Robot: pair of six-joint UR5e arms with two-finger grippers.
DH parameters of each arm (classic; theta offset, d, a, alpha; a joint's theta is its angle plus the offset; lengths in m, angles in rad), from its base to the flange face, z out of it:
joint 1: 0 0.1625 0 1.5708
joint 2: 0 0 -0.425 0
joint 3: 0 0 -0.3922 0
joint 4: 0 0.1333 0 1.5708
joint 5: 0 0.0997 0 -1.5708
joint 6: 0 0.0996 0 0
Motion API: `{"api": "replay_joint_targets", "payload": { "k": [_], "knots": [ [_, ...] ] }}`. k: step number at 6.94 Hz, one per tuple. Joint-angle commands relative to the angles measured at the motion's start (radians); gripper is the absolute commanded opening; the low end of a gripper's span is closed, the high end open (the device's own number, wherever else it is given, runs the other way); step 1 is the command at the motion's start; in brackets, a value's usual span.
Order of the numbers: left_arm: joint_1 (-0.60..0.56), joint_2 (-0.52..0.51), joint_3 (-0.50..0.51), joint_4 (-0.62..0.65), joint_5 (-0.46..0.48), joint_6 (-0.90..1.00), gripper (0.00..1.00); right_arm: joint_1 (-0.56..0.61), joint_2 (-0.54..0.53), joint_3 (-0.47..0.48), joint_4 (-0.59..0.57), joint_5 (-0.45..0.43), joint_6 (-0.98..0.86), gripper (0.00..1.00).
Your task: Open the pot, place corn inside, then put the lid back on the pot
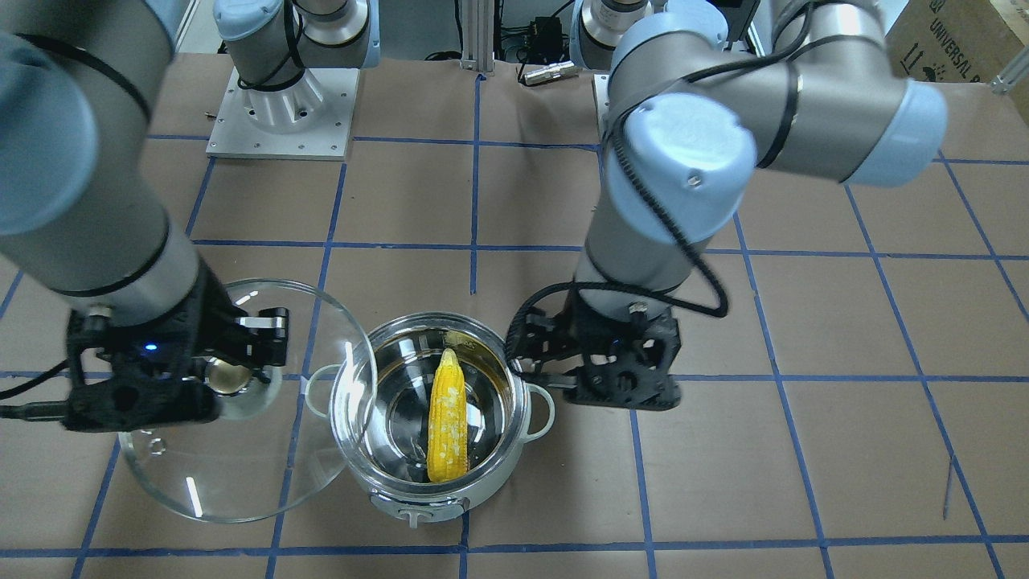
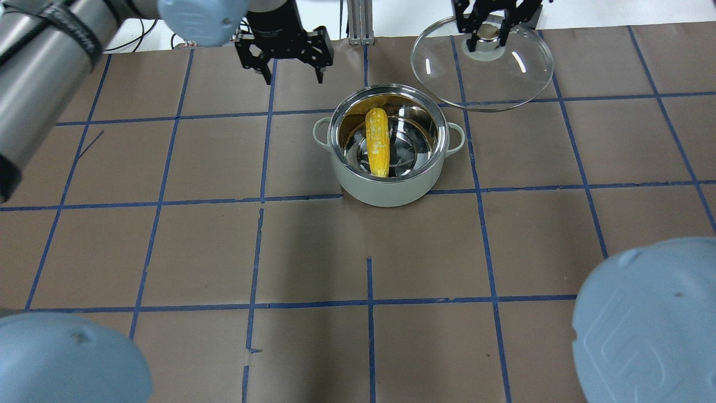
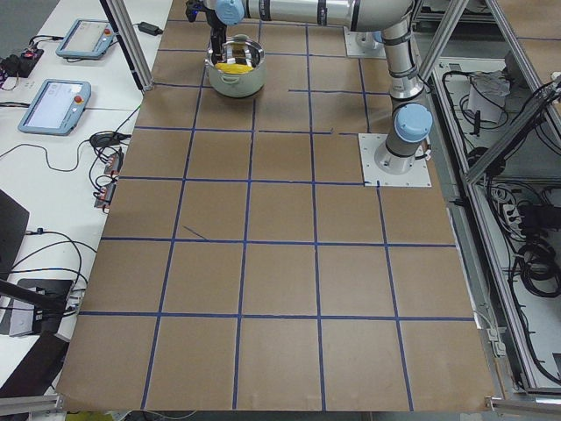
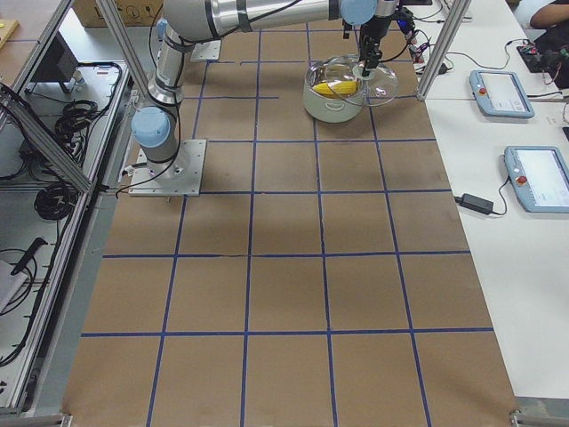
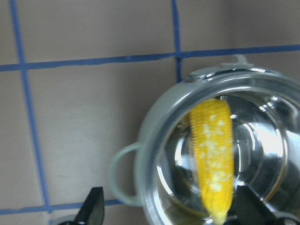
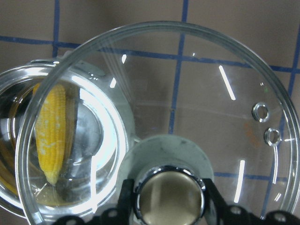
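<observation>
The pot [image 2: 389,193] stands open on the table, with the yellow corn [image 2: 377,143] lying inside on its steel bottom. The corn also shows in the front view [image 1: 447,426] and the left wrist view [image 5: 213,154]. My right gripper [image 2: 489,34] is shut on the knob of the clear glass lid [image 2: 503,78] and holds it beside the pot on the far right. In the front view the lid's [image 1: 241,466] edge overlaps the pot's [image 1: 438,498] rim. My left gripper [image 2: 285,64] is open and empty, above the table just beyond the pot's left handle [image 5: 123,173].
The table is brown paper with blue tape grid lines [image 2: 369,302]. The arm bases [image 1: 281,104] stand at the robot's side. Tablets and cables [image 4: 520,93] lie on the white bench beyond the table's edge.
</observation>
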Motion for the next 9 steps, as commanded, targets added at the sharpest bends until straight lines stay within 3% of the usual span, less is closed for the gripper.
{"api": "replay_joint_targets", "payload": {
  "k": [1, 4, 5, 9],
  "knots": [
    [0.127, 0.196, -0.187, -0.018, 0.009, 0.097, 1.0, 0.115, -0.016, 0.159, -0.228, -0.039, 0.092, 0.02],
    [0.152, 0.274, -0.2, -0.098, 0.106, 0.099, 1.0, 0.155, -0.03, 0.264, -0.269, -0.04, 0.159, 0.02],
    [0.146, 0.281, -0.191, -0.101, 0.108, 0.098, 1.0, 0.168, -0.024, 0.29, -0.346, -0.042, 0.198, 0.02],
    [0.142, 0.304, -0.207, -0.112, 0.101, 0.099, 1.0, 0.185, -0.015, 0.307, -0.358, -0.03, 0.235, 0.02]
  ]
}}
